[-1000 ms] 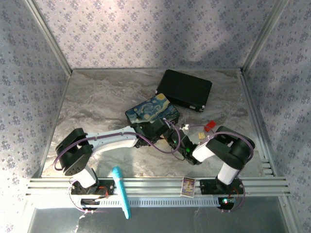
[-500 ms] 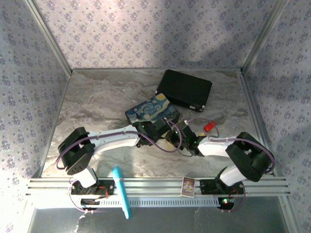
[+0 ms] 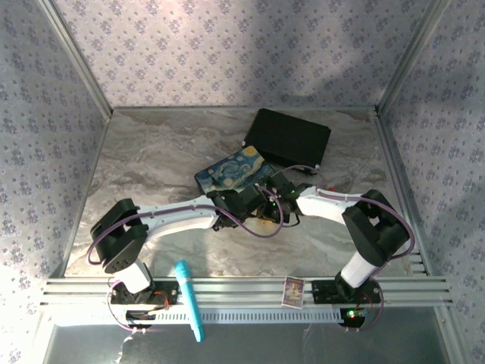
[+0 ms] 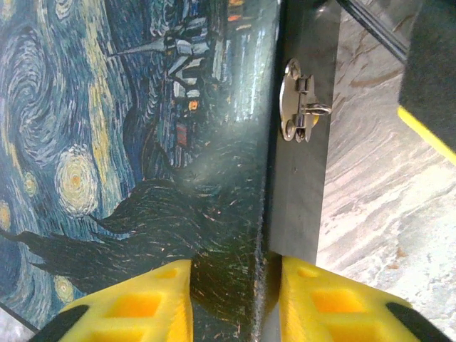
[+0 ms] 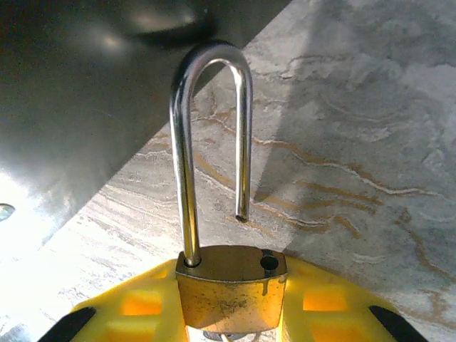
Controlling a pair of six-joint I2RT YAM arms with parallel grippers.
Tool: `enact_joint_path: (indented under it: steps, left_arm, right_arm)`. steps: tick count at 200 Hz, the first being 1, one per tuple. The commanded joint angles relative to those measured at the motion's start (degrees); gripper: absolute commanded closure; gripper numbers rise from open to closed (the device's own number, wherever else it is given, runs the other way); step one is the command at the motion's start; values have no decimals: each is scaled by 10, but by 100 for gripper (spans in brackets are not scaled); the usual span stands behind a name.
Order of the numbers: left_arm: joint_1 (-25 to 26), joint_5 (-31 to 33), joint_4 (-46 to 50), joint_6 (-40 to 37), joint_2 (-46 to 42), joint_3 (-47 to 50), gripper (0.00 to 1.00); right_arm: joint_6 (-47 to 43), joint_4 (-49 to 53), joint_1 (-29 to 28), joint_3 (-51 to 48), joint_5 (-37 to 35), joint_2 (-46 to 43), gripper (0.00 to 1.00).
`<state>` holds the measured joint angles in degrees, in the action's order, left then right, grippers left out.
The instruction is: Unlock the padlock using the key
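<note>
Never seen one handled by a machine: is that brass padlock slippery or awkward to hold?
Probably heavy for its size: the padlock looks solid metal. Its smooth faces might slip, though the right gripper clamps it squarely. The open shackle likely swings loosely, one leg hanging free.

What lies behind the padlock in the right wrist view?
Behind the padlock, clamped in the right gripper, lie the marble table and the painted box's dark side. The padlock's underside, keyhole included, is hidden by its own body.
</note>
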<state>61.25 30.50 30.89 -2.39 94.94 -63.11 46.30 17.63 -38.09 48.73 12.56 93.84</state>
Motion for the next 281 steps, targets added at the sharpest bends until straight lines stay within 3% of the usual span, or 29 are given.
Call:
enact_joint_path:
  steps: [1, 18, 66, 113, 164, 209, 222, 232, 252, 281]
  left_arm:
    - [-1, -29, 109, 21, 19, 39, 65]
    - [-1, -17, 103, 24, 11, 43, 65]
    - [-1, -7, 83, 32, -4, 55, 64]
    - [-1, -1, 63, 37, -14, 57, 56]
    - [1, -2, 59, 39, -12, 61, 55]
    - [2, -3, 59, 41, -12, 60, 55]
    - [3, -2, 61, 43, -11, 59, 54]
    - [3, 5, 61, 45, -11, 58, 40]
    - [6, 16, 59, 53, -12, 55, 24]
    - [17, 53, 56, 78, -18, 51, 13]
  right_arm:
    - [-53, 228, 11, -19, -8, 43, 97]
    - [-63, 247, 14, -1, -8, 39, 98]
    - [-58, 93, 0, -24, 162, -65, 99]
    - [-98, 116, 40, -39, 232, -53, 99]
    - [-135, 194, 116, -68, 189, -30, 97]
    - [-152, 252, 129, -63, 123, -25, 97]
    - [-162, 288, 112, -41, 70, -17, 97]
    - [-163, 323, 89, -17, 15, -9, 96]
    - [-147, 376, 47, 26, -70, 8, 92]
    - [-125, 397, 11, 57, -132, 32, 78]
